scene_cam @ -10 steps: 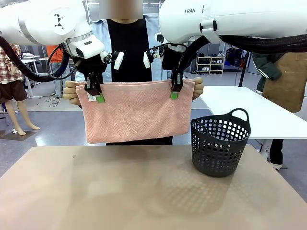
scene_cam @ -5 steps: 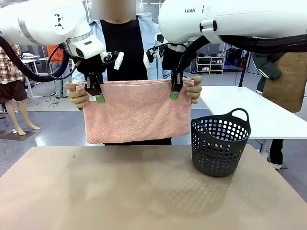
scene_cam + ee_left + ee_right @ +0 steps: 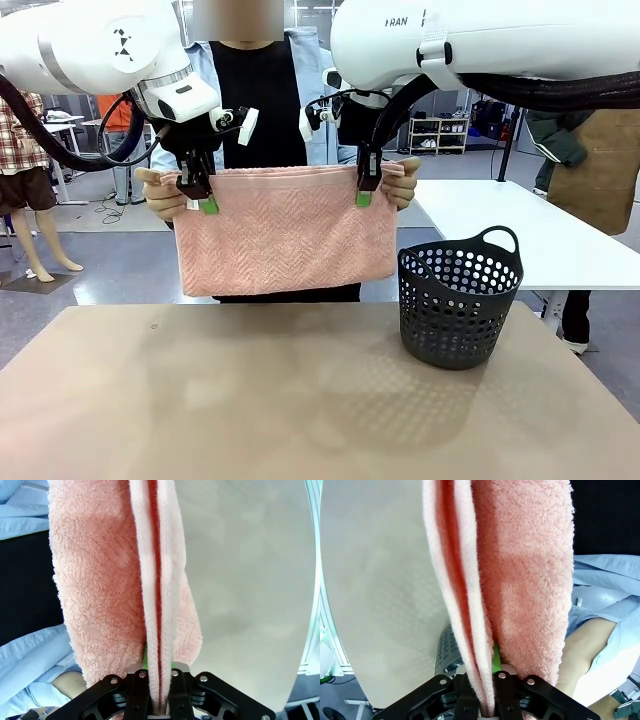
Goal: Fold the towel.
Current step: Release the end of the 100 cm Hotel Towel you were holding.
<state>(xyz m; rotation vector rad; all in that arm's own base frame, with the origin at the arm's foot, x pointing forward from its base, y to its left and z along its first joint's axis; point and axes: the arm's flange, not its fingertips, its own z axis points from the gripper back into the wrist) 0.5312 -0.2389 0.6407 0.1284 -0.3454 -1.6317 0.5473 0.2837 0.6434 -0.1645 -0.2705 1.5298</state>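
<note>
High over the far side of the table, the towel hangs doubled as a flat pink panel, clear of the tabletop. The basket stands at about 4 o'clock from it.

The left gripper sits on the top hem toward 10 o'clock and the right gripper toward 2 o'clock. Both wrist views show the folded hem running between the fingers.

The person's hands have changed. A second ago they sat spread just outside the corners. Now one hand has closed on the hem right beside the left gripper, and the other has done the same beside the right gripper, drawn in from 3 o'clock. The towel has barely shifted.

I cannot tell whether the jaws are still pinching the hem or have begun to ease off. The cloth hides the pads, and a slight slackening may be under way.

This looks like a handover of the half-folded towel. With the person bearing the top edge, the grippers could let go without the fold dropping open.
</note>
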